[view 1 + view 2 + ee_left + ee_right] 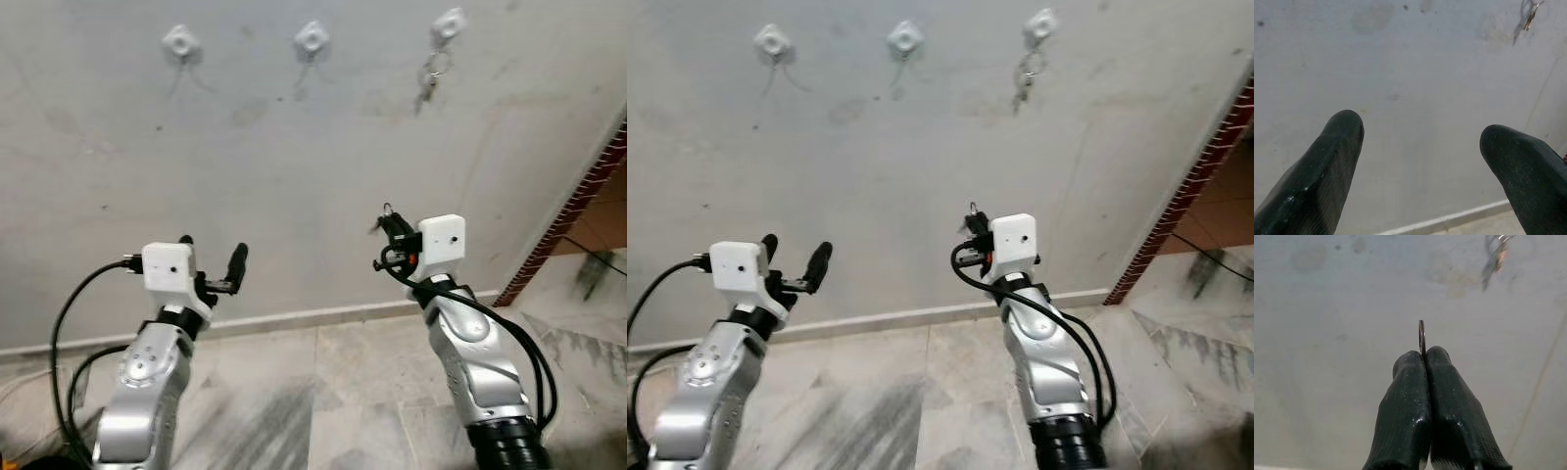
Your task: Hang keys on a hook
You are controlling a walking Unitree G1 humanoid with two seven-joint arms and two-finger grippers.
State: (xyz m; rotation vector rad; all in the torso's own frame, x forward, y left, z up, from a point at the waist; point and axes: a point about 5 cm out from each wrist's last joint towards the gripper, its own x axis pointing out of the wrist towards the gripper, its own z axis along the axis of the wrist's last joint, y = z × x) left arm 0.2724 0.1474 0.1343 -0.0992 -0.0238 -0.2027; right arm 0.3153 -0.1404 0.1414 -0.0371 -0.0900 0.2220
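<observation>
Three white hooks are fixed high on the grey wall: a left hook (181,41), a middle hook (311,38) and a right hook (449,23). One set of keys (429,80) hangs from the right hook. My right gripper (390,227) is raised well below the hooks, shut on the thin metal ring of a second set of keys (1421,337), which sticks out past its fingertips. My left gripper (211,257) is held up at the left, open, with nothing between its fingers (1332,166).
A pale skirting strip (323,315) runs along the foot of the wall above the grey tiled floor (323,401). At the right a red brick edge (573,211) marks the wall's corner, with a doorway beyond it.
</observation>
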